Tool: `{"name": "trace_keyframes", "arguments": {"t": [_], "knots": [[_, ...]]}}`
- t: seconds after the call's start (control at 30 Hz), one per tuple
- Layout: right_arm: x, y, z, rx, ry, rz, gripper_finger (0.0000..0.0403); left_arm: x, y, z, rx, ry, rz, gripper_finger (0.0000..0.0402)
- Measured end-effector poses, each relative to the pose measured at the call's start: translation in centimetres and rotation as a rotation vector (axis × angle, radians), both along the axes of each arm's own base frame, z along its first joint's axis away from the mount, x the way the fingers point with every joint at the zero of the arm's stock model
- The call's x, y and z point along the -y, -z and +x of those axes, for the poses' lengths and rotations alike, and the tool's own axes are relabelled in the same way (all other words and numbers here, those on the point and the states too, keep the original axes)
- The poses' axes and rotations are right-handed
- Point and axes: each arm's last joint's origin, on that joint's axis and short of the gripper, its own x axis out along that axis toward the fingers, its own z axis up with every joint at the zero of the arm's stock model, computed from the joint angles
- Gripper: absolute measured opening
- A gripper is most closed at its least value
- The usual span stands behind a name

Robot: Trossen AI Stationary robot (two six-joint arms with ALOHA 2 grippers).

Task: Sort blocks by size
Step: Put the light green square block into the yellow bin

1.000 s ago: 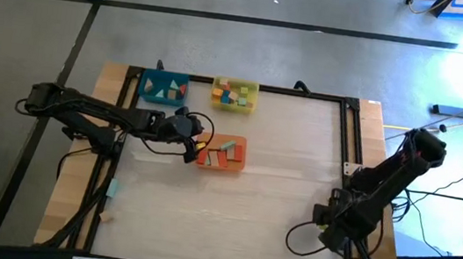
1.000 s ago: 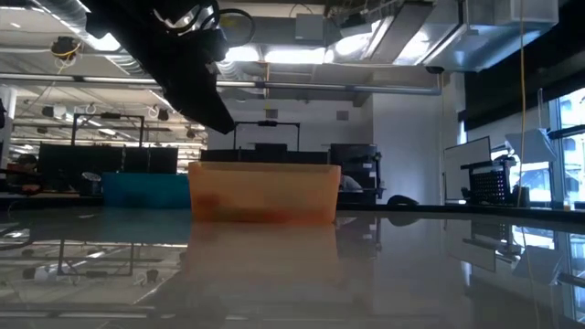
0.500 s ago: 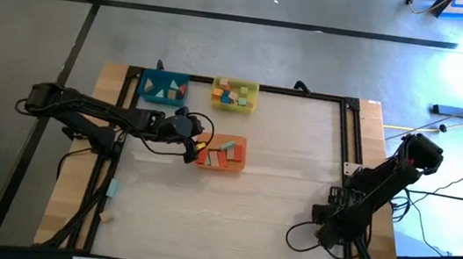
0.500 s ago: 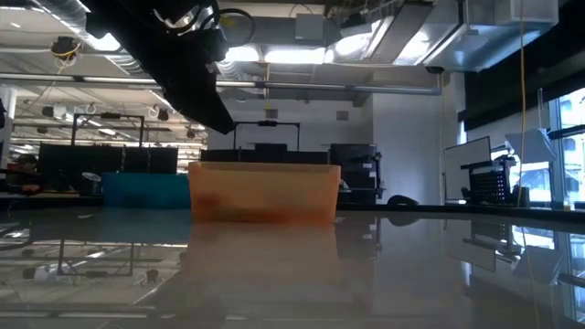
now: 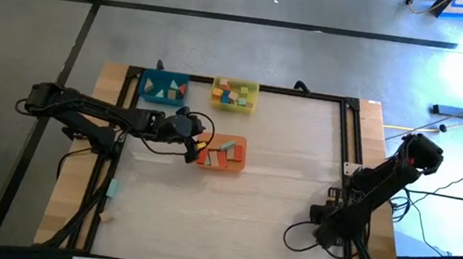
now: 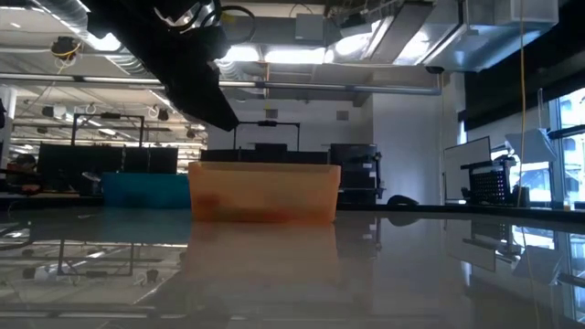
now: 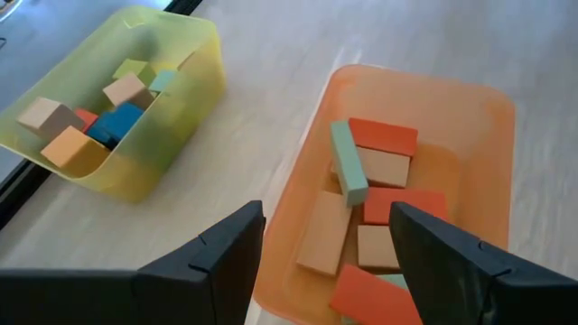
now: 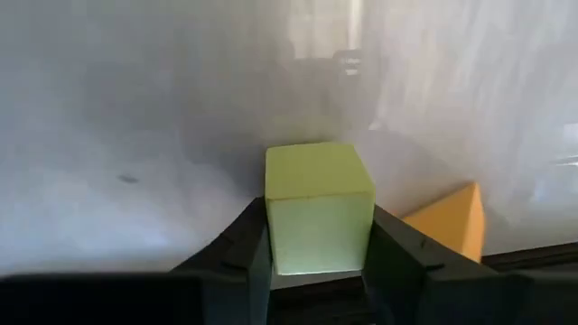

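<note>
Right gripper: it is seen at the right edge of the worktop, low beside the frame. A light green cube is pinched between its two fingers; both fingers are pressed against the cube's sides.
Green cube: it is held upright between the fingers. An orange wedge block is seen just beside it.
Left gripper: its fingers are partly open and nothing is held between them. It is placed over the left edge of the orange tray, not touching the blocks inside.
Orange tray: it is found near the middle of the worktop, in front of the other two trays. Flat red and natural wood blocks lie in it, and one long pale green block is laid across them.
Yellow tray: it is set at the back of the worktop, apart from the orange tray. Small cubes of wood, orange, blue, red and green are contained in it.
Blue tray: it is placed left of the yellow tray. A few blocks are seen inside, but their shapes cannot be told for certain.
Low view: the side wall of the orange tray is shown, with the left arm above it.
</note>
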Motion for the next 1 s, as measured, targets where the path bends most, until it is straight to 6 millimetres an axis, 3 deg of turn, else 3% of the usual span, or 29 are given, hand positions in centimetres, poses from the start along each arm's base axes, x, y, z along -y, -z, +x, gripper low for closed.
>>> {"name": "trace_keyframes", "arguments": {"t": [0.23, 0.5, 0.7, 0.87, 1.0], "knots": [[0.1, -3.5, 3.8, 0.152, 0.095, 0.089, 0.0129, 0.0, 0.0, 0.0, 0.006, -0.008, -0.012, 0.0226], [3.2, -6.3, 8.5, 0.423, 0.132, 0.031, 0.0129, 0.0, -0.1, 0.0, 0.014, -0.009, -0.013, 0.0226], [7.2, -6.3, 11.4, 0.549, 0.075, -0.109, 0.0129, 0.0, -0.1, 0.1, 0.021, -0.007, -0.010, 0.0226], [12.1, -6.8, 13.5, 0.633, 0.092, -0.266, 0.0129, 0.0, -0.1, 0.1, 0.023, -0.007, -0.010, 0.0226], [16.2, -7.4, 14.9, 0.721, 0.122, -0.286, 0.0129, 0.0, -0.1, 0.1, 0.023, -0.007, -0.010, 0.0226]]}}
